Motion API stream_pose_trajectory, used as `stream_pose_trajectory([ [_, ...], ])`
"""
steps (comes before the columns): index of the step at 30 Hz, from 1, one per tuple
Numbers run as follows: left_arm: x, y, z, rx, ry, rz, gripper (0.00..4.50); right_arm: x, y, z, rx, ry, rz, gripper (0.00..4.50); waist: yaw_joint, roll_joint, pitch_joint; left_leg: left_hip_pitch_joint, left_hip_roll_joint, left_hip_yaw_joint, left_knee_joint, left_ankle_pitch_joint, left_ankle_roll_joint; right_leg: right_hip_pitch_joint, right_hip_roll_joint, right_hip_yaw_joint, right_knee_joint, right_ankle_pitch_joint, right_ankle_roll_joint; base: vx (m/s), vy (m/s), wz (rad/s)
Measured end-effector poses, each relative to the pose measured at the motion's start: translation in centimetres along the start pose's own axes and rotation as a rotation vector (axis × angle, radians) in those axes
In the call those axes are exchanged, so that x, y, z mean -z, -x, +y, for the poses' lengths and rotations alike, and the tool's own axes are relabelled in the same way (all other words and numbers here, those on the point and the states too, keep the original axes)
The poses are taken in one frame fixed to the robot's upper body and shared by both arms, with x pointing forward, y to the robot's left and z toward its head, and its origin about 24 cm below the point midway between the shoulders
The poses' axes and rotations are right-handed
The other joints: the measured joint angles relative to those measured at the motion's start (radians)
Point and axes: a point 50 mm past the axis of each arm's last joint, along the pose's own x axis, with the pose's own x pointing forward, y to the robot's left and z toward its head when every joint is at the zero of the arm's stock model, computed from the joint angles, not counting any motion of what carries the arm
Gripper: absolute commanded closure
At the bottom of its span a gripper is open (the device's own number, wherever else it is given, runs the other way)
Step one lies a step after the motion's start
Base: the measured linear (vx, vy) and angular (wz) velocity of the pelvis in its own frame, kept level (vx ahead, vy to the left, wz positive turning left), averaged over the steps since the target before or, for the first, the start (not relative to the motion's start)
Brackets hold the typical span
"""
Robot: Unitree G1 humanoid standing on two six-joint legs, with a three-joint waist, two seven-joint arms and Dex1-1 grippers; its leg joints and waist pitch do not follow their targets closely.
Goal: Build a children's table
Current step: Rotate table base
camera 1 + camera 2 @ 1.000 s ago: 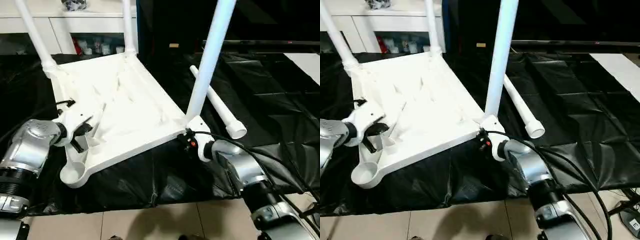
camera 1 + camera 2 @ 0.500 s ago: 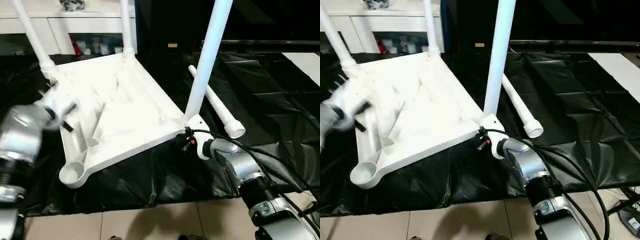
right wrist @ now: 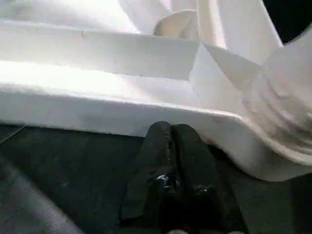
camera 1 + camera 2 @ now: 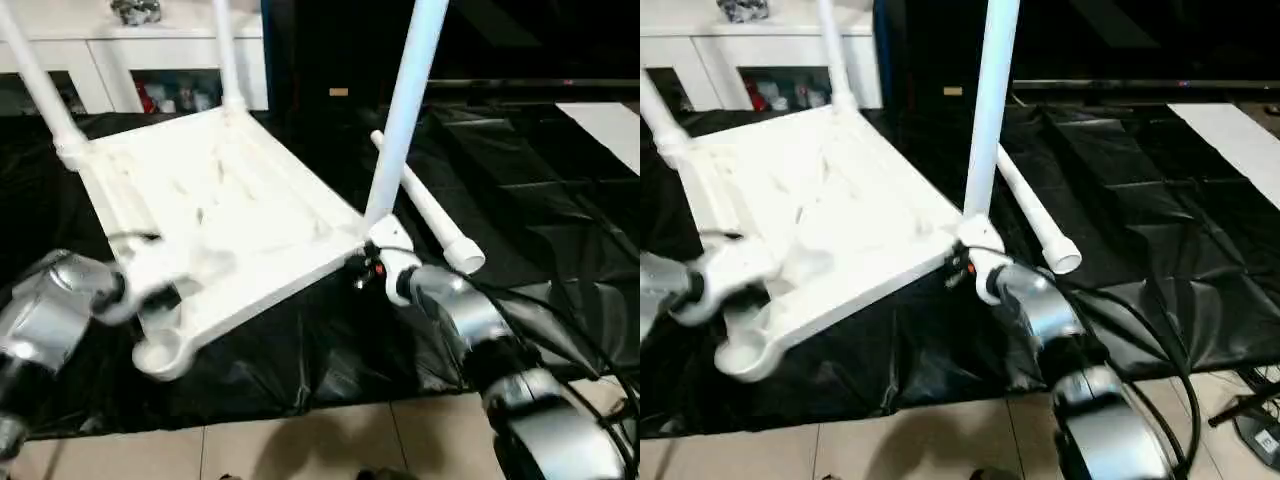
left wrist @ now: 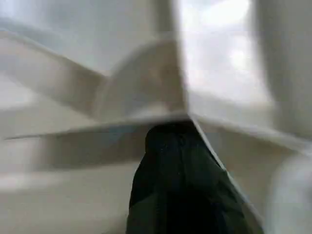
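Note:
The children's table lies upside down on black sheeting, its white ribbed tabletop (image 4: 230,200) tilted. Three white legs stand in corner sockets: one at the near right (image 4: 405,100), one at the far left (image 4: 35,75), one at the far middle (image 4: 225,55). A fourth leg (image 4: 425,212) lies loose on the sheet to the right. The near-left socket (image 4: 160,355) holds nothing. My left gripper (image 5: 170,141) is shut, its tip against a rib at the tabletop's near-left edge (image 4: 160,290). My right gripper (image 3: 169,129) is shut on nothing, just below the rim by the near-right corner (image 4: 360,272).
A white cabinet (image 4: 120,50) stands behind the table at the far left. Black sheeting (image 4: 520,200) covers a work table, with pale floor tiles (image 4: 300,450) in front. Cables run along my right forearm (image 4: 470,320).
My right gripper has closed beside the near-right corner. My left arm swung up toward the far left, then came back to the near-left edge. The view has shifted a little.

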Motion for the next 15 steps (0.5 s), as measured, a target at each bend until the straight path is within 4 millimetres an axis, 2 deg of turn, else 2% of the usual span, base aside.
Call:
stream_pose_trajectory([
  [5,-2.1,-1.7,-2.1,0.175,-0.006,-0.103,4.5,-0.7,-0.6,-0.1,0.021,0.003,-0.011,4.47,-0.016,0.0,0.0,0.0,-0.001,0.001,0.0,0.0,0.0,-0.001,0.0,0.002,0.001,0.002,-0.003,0.0,0.0,0.0],
  [9,-4.9,-3.7,-3.0,0.235,-0.04,-0.204,4.5,-1.8,-1.4,0.5,0.005,0.019,-0.03,4.47,-0.025,-0.002,0.0,-0.002,-0.001,0.001,0.0,0.0,0.0,-0.002,0.001,0.002,0.001,0.002,-0.003,0.0,0.0,0.0],
  [13,-7.0,-4.5,-2.4,0.187,-0.063,-0.268,4.5,-2.5,-2.0,1.4,-0.023,0.026,-0.049,4.47,-0.031,-0.005,0.002,-0.003,-0.001,0.001,0.0,0.0,0.0,-0.003,0.002,0.002,0.002,0.0,-0.001,0.0,0.0,0.0],
  [15,-8.0,-5.1,-2.1,0.169,-0.053,-0.297,4.5,-2.5,-2.1,1.6,-0.033,0.03,-0.056,4.47,-0.028,-0.005,0.002,-0.003,-0.001,0.002,0.0,0.0,0.0,-0.003,0.001,0.002,0.002,0.001,-0.001,0.0,0.0,0.0],
])
